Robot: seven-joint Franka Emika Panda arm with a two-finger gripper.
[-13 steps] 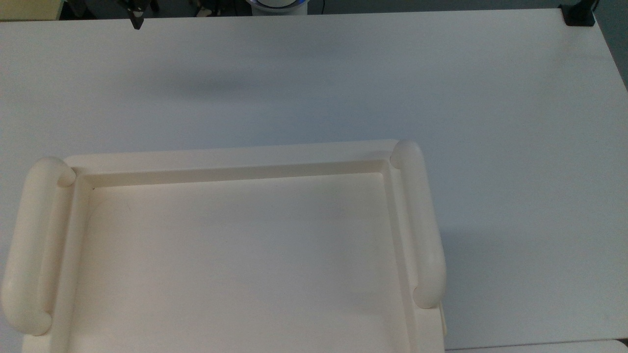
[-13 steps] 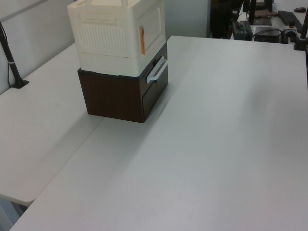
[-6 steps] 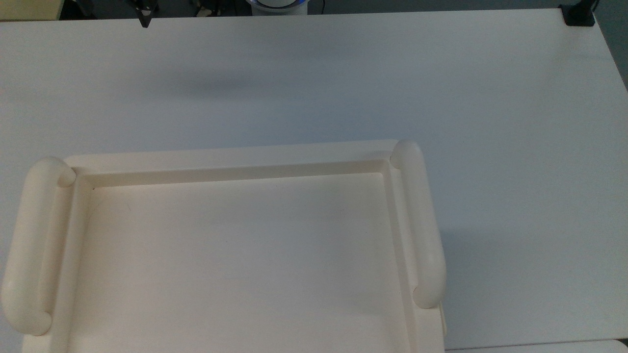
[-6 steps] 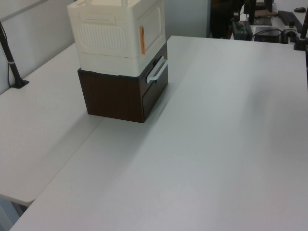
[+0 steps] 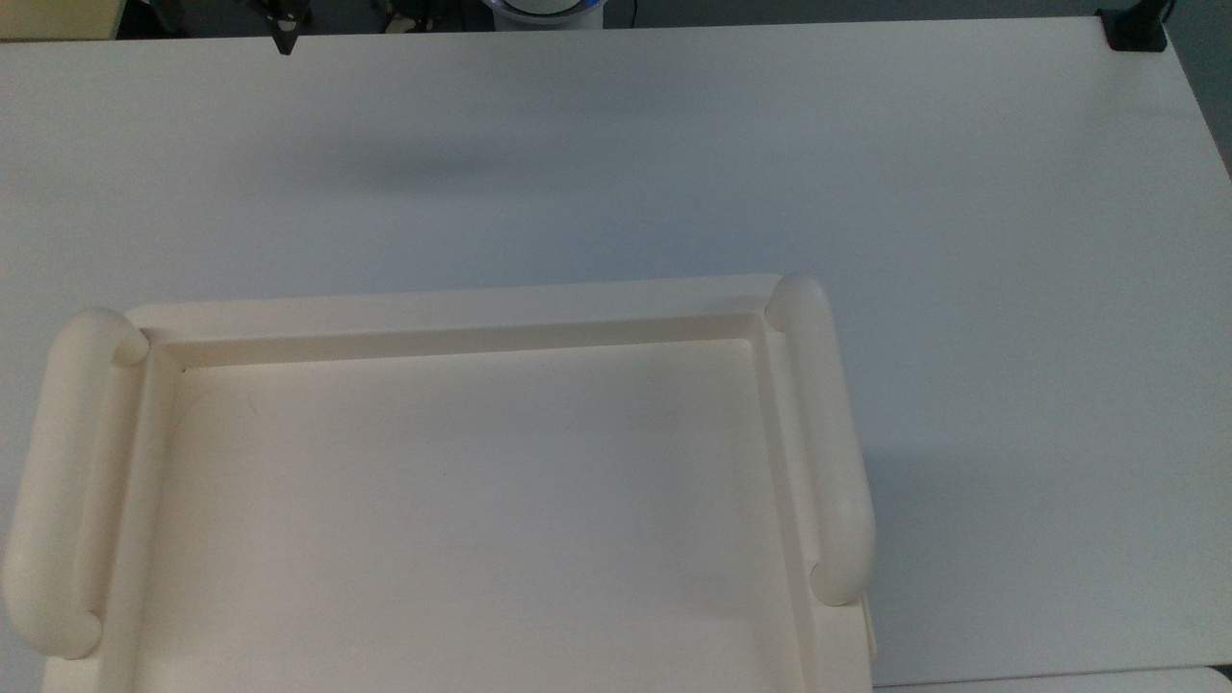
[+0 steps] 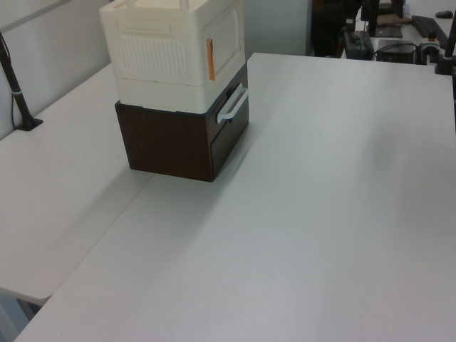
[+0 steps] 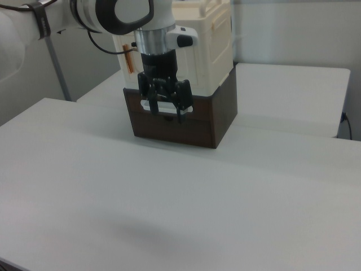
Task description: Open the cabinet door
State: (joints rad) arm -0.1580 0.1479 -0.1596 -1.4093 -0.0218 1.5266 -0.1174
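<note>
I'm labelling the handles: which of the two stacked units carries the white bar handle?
The dark brown lower unit; the cream cabinet above it has an orange vertical strip instead.

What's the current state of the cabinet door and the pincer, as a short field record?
cabinet door: shut, flush with the cream cabinet
support: cabinet stands on a dark brown drawer unit
surface: white table
pincer: open, pointing down, hanging above the table
contact: none; in the left view nothing touches the door
task status: door not yet opened
</note>
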